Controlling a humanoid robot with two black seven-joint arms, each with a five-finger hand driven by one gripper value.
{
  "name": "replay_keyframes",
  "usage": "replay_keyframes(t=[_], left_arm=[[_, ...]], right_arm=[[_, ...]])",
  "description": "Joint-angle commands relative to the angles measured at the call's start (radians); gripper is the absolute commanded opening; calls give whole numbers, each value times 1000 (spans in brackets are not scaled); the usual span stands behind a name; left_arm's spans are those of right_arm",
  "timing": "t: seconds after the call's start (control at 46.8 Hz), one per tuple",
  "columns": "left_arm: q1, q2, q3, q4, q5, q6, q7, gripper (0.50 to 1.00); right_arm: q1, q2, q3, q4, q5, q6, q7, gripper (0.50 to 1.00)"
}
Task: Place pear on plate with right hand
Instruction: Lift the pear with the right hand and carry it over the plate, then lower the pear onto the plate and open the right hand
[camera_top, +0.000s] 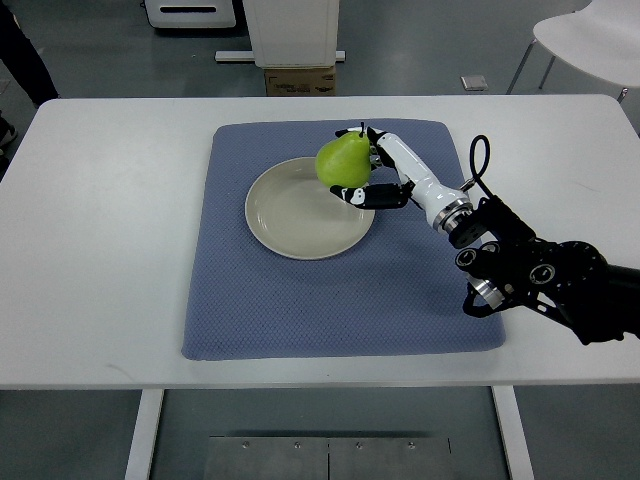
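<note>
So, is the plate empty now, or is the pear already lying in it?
Empty: the plate shows only its bare inside. The pear is gripped in the right hand at the plate's far right rim.

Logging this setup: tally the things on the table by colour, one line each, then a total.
Green: 1, the pear, held in the right hand
Cream: 1, the plate
Blue: 1, the mat
Total: 3

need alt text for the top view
The right robot hand grips a green pear over the far right rim of a cream plate, which sits on a blue mat on a white table.
</note>
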Motion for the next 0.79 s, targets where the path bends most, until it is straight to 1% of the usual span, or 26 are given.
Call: replay_keyframes(t=[0.0, 0.235, 0.449, 0.705, 0.726, 0.769], left_arm=[[0, 0, 0, 0, 0, 0, 0, 1000], [0, 0, 0, 0, 0, 0, 0, 1000], [0, 0, 0, 0, 0, 0, 0, 1000], [0, 0, 0, 0, 0, 0, 0, 1000], [0, 0, 0, 0, 0, 0, 0, 1000], [0, 0, 0, 0, 0, 0, 0, 1000]], right_arm=[[3, 29, -4, -10, 0, 0, -9, 500], [-5, 79, -10, -27, -2, 9, -11, 500], [-16, 127, -33, -69, -2, 9, -11, 500], [-34, 150, -40, -87, -2, 9, -11, 500], [-34, 152, -40, -93, -2, 9, -11, 502], [-34, 155, -40, -101, -2, 9, -11, 524]])
